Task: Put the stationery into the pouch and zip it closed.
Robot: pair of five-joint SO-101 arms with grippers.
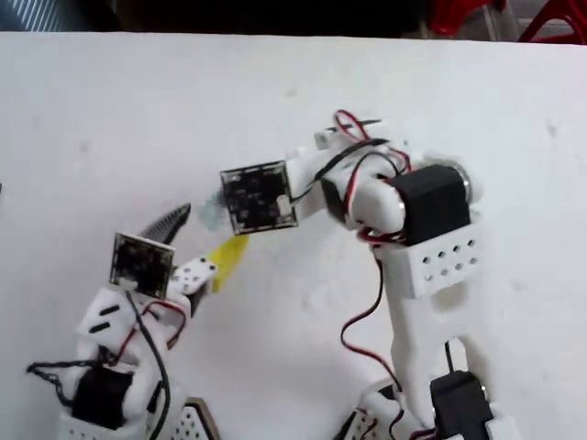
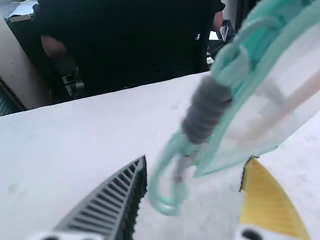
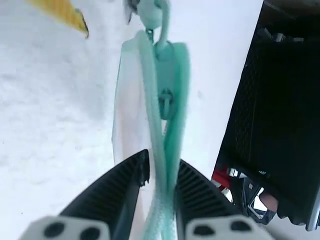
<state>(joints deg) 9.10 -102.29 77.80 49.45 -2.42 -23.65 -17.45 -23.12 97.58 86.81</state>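
The pouch [image 2: 270, 105] is translucent with a mint green zipper edge, and pale stick shapes show through its wall. My right gripper [image 3: 162, 162] is shut on that zipper edge, just below the zipper slider [image 3: 165, 95]. A mint pull loop [image 2: 165, 195] with a grey bead [image 2: 205, 107] hangs from the pouch. It hangs between the black finger [image 2: 115, 205] and the yellow finger [image 2: 267, 200] of my left gripper [image 2: 195, 162], which is open. From above, the left gripper [image 1: 213, 229] sits just under the right wrist's camera board [image 1: 258, 198], and a sliver of the pouch [image 1: 211, 213] shows beside the board.
The white table [image 1: 110, 119] stretches wide to the far left and far right. The right arm's white body [image 1: 431, 257] crosses the right half. A person in dark clothes [image 2: 125, 40] sits beyond the table's far edge. Red chair legs [image 1: 541, 18] stand at the back right.
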